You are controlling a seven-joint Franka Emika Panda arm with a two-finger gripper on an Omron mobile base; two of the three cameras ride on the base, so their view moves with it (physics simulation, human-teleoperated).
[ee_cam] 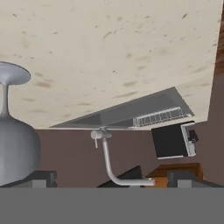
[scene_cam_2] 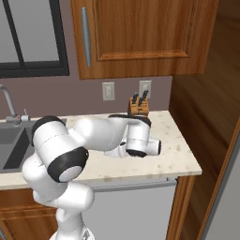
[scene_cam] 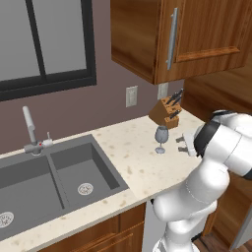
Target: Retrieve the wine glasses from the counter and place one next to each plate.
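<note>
Right of the sink (scene_cam: 59,182), a glass (scene_cam: 161,139) stands upright; light, fragile, slippery; probably take the bowl; gripper (ee_cam: 109,177) spread, empty.

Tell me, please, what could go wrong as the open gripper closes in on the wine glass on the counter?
1. In the hand view the wine glass sits off to one side of the gripper, near one finger; closing now might clip the bowl and topple it.
2. The glass stands on a thin stem, so a sideways nudge could tip it onto the counter.
3. The knife block stands close behind; overshooting may push the glass into it.
</note>
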